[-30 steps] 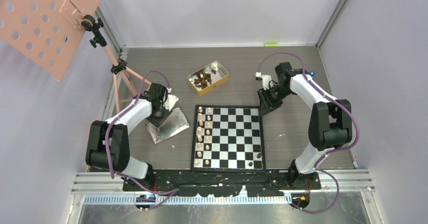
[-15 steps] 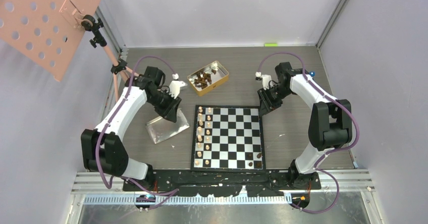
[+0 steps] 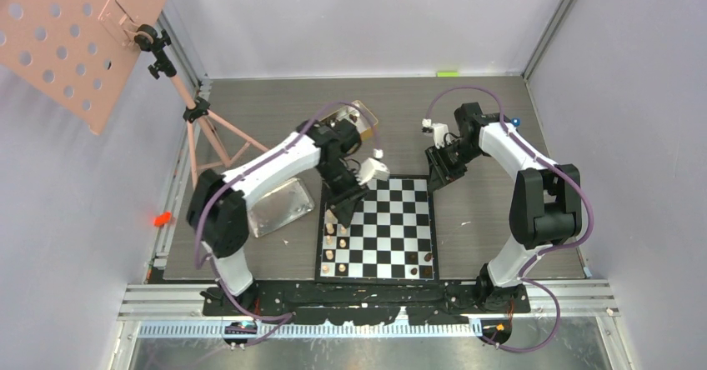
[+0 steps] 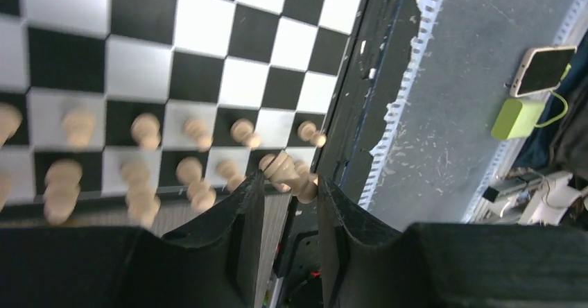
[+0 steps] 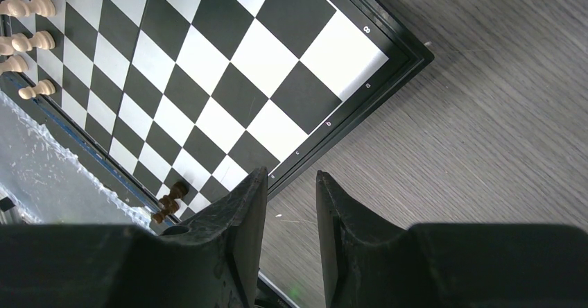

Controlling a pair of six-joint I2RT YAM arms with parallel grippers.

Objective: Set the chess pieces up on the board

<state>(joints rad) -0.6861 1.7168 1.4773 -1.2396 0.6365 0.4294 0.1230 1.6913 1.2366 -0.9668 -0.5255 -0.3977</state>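
The left end effector (image 4: 290,182) pinches a pale chessman (image 4: 281,167) above the board's (image 3: 392,228) left rows, light, hard, slick wood, probably tippy, best held at the waist; the right end effector (image 5: 291,175) sits narrow, empty.

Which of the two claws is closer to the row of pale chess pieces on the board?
The left. The left gripper, holding a pale piece, hangs right above those pale pieces; the right gripper sits by the far right corner of the board.
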